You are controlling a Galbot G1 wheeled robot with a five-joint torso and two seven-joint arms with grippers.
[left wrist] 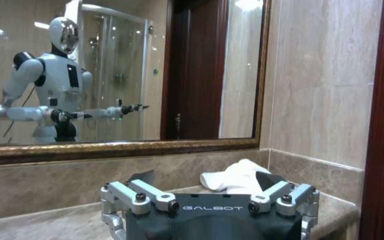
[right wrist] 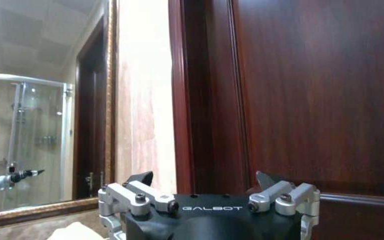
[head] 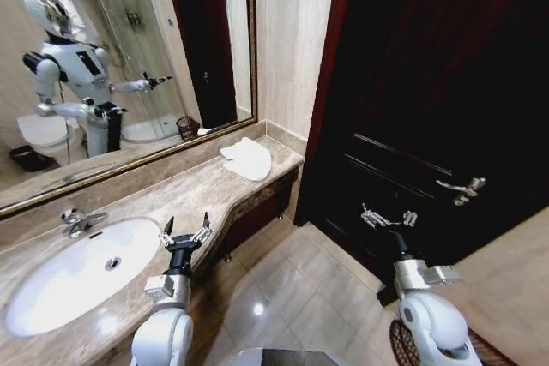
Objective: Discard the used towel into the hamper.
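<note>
White towel [head: 247,159] lying crumpled at far end of marble counter [head: 193,190], below mirror [head: 129,57] and next to dark wood door [head: 429,109]. Hamper [head: 401,345] on floor at lower right, partly hidden behind right arm. Left gripper [head: 184,233] over counter edge beside sink [head: 77,276] — fingers apart, empty. Right gripper [head: 388,217] raised before door, near handle [head: 461,188] — fingers spread, empty.

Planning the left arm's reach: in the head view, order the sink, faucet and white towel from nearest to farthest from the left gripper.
From the left gripper, over the counter edge:
1. Sink, beside it in the countertop.
2. Faucet, behind the sink by the mirror.
3. White towel, at the counter's far end.
</note>
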